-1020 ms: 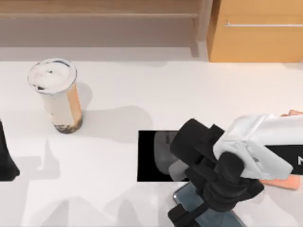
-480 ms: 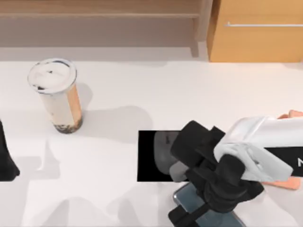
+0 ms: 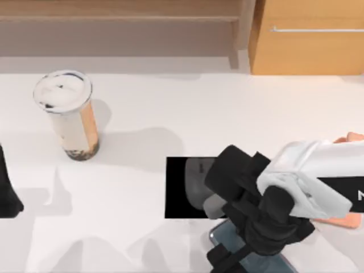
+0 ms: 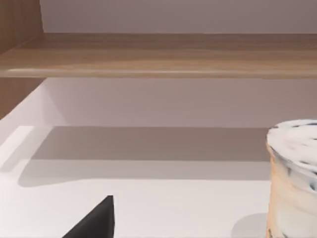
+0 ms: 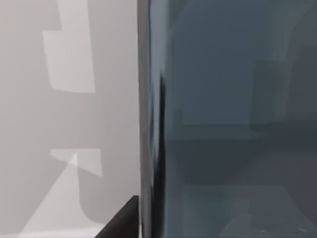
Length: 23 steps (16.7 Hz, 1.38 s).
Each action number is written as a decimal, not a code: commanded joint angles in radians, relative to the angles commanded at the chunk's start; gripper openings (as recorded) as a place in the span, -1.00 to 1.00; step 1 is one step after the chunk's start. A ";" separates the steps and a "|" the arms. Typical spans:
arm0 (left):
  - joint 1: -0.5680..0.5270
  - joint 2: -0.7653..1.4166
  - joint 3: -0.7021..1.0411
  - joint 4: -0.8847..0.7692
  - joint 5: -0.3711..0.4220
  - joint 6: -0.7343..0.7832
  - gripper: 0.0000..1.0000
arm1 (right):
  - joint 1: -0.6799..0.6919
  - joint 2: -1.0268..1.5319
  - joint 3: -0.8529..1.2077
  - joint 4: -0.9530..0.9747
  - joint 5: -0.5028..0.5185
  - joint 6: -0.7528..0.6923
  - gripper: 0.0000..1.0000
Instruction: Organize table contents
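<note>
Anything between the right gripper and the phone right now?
Nothing visible. The right gripper hangs directly over the phone at the table's near edge; in the right wrist view the phone's dark face sits unobstructed, close below. The mouse lies aside on the pad.

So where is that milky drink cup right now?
In the top view the cup stands upright on the left part of the white table, in front of the wooden shelf, well apart from the black pad.

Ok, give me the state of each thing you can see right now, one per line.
Cup: upright, full, on the table's left.
Pad: flat, mid-table.
Mouse: on the pad, partly under the right arm.
Phone: flat, beneath the right claw.
Stand: mostly hidden by the arm.
Left claw: at the left edge.
</note>
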<state>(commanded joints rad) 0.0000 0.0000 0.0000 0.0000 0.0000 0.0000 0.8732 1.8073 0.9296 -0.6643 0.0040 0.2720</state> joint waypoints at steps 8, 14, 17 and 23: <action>0.000 0.000 0.000 0.000 0.000 0.000 1.00 | 0.000 0.000 0.000 0.000 0.000 0.000 -1.00; 0.000 0.000 0.000 0.000 0.000 0.000 1.00 | -0.003 -0.036 0.023 -0.045 0.009 -0.001 -1.00; 0.000 0.000 0.000 0.000 0.000 0.000 1.00 | -0.003 -0.059 0.045 -0.088 0.009 -0.002 -1.00; 0.000 0.000 0.000 0.000 0.000 0.000 1.00 | -0.003 -0.085 0.070 -0.140 0.008 -0.003 -1.00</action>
<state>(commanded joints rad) 0.0000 0.0000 0.0000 0.0000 0.0000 0.0000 0.8705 1.7223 0.9995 -0.8040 0.0123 0.2685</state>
